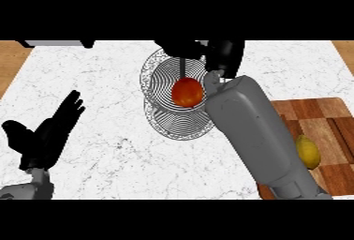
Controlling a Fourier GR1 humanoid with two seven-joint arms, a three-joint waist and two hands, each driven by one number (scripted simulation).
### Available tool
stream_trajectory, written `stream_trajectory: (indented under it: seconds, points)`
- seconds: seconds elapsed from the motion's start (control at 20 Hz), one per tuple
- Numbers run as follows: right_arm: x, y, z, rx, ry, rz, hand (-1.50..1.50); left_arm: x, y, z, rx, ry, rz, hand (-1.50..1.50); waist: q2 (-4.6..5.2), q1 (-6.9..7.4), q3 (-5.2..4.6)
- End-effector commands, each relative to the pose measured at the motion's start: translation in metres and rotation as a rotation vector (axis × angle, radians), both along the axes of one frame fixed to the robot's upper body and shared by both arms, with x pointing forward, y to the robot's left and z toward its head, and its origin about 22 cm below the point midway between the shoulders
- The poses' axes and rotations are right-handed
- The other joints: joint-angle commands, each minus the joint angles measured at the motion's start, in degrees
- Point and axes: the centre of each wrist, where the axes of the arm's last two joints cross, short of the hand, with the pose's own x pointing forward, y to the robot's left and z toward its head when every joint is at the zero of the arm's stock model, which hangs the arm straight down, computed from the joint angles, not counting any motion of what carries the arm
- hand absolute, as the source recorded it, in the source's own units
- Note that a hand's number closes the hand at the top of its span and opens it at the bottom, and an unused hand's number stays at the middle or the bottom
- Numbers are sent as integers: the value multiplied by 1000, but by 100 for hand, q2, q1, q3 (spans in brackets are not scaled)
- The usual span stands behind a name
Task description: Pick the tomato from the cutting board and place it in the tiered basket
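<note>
Tomato seen inside the tiered basket, right hand above it

The tomato point(187, 92) is seen in the upper tier of the tiered basket point(160, 75) near the bench's point(124, 150) far edge; the right hand point(223, 55) is held over it, its finger state cannot be told; the left hand point(45, 133) is rested open at the left edge; a lemon point(307, 151) is left on the cutting board point(332, 122).

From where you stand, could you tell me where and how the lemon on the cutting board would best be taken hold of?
Grip the lemon across its narrow middle, coming from straight above. It lies with its long axis running up and down the view on the cutting board, so fingers and thumb should close from its two long sides. The right forearm covers its inner side, so approach from the outer, right side.
</note>
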Motion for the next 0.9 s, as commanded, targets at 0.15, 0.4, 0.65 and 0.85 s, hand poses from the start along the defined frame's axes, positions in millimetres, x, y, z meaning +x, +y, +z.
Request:
stream_trajectory:
  seconds: [0.15, 0.4, 0.65, 0.85]
  points:
    - [-15, -75, 26, 195, -115, -120, -150, 2, -1, 1, -1, -3, 22, 0, -26, -134, 2]
    - [-27, -145, 38, 210, -146, -243, -150, -4, 3, -5, -8, 13, 12, 0, -14, -116, 1]
    - [-73, -198, 32, 193, -154, -290, -150, -7, -1, -7, -4, 4, 10, 0, -16, -111, 1]
    - [-100, -233, 40, 191, -165, -295, -150, 4, 0, -12, 2, -12, 1, 0, -3, -87, -2]
